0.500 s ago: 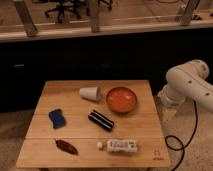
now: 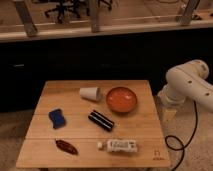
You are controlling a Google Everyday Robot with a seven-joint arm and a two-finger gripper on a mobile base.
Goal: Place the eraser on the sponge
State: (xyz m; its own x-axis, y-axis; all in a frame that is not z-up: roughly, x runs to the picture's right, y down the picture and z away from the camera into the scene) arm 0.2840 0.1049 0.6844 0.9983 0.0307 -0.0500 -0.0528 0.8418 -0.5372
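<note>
Eraser [image 2: 101,120] diagonal, gripper [image 2: 169,112] right of table [image 2: 142,131]

White arm [image 2: 189,84] sits folded at the right edge of view, its gripper [image 2: 168,111] hanging low beneath the elbow.

The hand [image 2: 168,111] hangs past the table [image 2: 85,136] edge by the bowl [image 2: 122,99], eraser [image 2: 101,120] near sponge [image 2: 58,118].

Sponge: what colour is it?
The sponge is blue in the camera view; the gripper hangs right of the table.
</note>
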